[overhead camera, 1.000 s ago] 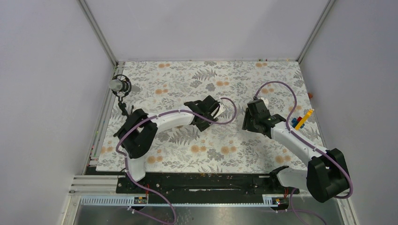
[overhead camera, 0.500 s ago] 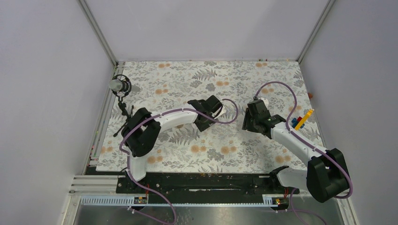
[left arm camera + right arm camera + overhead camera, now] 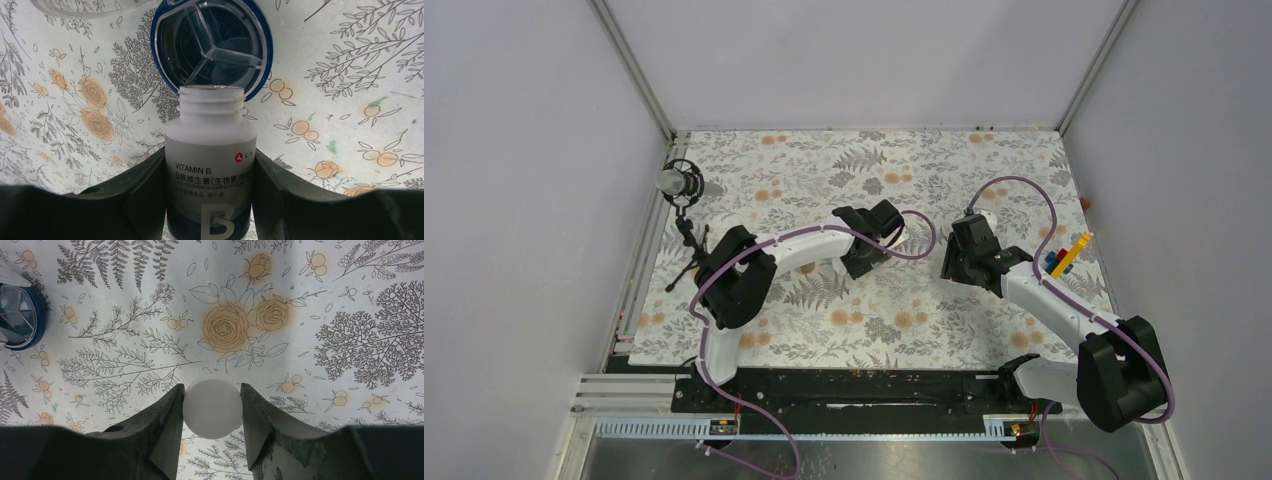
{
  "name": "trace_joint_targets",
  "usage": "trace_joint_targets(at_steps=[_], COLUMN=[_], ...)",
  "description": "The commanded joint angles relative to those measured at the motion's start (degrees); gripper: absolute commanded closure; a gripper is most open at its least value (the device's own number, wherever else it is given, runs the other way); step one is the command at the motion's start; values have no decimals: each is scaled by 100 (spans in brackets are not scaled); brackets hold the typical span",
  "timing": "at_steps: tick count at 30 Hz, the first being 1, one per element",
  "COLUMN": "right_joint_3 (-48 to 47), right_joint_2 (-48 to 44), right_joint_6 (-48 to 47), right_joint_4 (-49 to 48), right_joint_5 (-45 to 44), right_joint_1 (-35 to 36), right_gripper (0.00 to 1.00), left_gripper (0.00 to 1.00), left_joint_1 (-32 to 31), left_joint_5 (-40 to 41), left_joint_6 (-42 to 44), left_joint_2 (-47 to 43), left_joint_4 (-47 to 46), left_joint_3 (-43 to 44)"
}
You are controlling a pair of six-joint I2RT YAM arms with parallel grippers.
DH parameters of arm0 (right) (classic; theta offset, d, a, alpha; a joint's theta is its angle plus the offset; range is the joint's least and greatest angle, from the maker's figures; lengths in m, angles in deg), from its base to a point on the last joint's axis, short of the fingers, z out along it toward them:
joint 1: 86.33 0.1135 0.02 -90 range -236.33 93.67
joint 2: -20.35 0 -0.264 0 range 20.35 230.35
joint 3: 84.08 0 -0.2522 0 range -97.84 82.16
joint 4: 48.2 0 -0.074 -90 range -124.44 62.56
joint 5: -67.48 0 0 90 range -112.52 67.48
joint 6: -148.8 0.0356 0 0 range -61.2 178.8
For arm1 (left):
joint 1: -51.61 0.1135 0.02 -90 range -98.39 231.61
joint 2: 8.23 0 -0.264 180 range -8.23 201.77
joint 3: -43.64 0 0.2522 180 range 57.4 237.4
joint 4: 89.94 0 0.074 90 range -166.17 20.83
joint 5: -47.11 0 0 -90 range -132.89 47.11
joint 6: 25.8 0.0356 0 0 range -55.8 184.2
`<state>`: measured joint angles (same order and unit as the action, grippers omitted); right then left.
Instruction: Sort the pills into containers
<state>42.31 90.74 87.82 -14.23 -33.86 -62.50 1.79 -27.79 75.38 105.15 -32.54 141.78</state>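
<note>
My left gripper (image 3: 210, 159) is shut on a white bottle (image 3: 210, 117) with a dark blue lower label reading VITAMIN B. Its cap is off and its threaded neck sits at the near rim of a round blue-rimmed clear dish (image 3: 267, 55) split into three compartments. My right gripper (image 3: 212, 388) is shut on a round white cap (image 3: 212, 410) just above the floral mat. In the top view the left gripper (image 3: 886, 226) and right gripper (image 3: 952, 264) are mid-table, a short gap apart. No pills show. The amber bottle is out of view.
A clear lid (image 3: 90, 7) lies beyond the dish to the left. The dish also shows at the left edge of the right wrist view (image 3: 36, 325). Coloured toy bricks (image 3: 1064, 256) lie at the mat's right edge. A small stand with a round head (image 3: 680, 184) is at the left edge.
The left arm's elbow has shifted right and its wrist has turned slightly with the bottle. The right arm has hardly moved.
</note>
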Motion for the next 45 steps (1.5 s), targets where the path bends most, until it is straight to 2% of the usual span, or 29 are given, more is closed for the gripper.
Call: trace_joint_targets(at_steps=[1, 29, 45], right_joint_3=[15, 48, 96], right_joint_2=[-66, 41, 27], right_joint_6=[8, 1, 8], right_joint_4=[-144, -238, -258], right_joint_5=[-124, -26, -31], right_joint_1=[-63, -81, -79], right_gripper=[75, 74, 74], left_gripper=[100, 100, 100], left_joint_1=[-37, -139, -216], left_joint_5=[224, 672, 908], left_joint_6=[76, 385, 403], left_joint_2=[62, 617, 706], left_joint_4=[232, 1038, 1234], left_joint_3=[321, 1070, 1175])
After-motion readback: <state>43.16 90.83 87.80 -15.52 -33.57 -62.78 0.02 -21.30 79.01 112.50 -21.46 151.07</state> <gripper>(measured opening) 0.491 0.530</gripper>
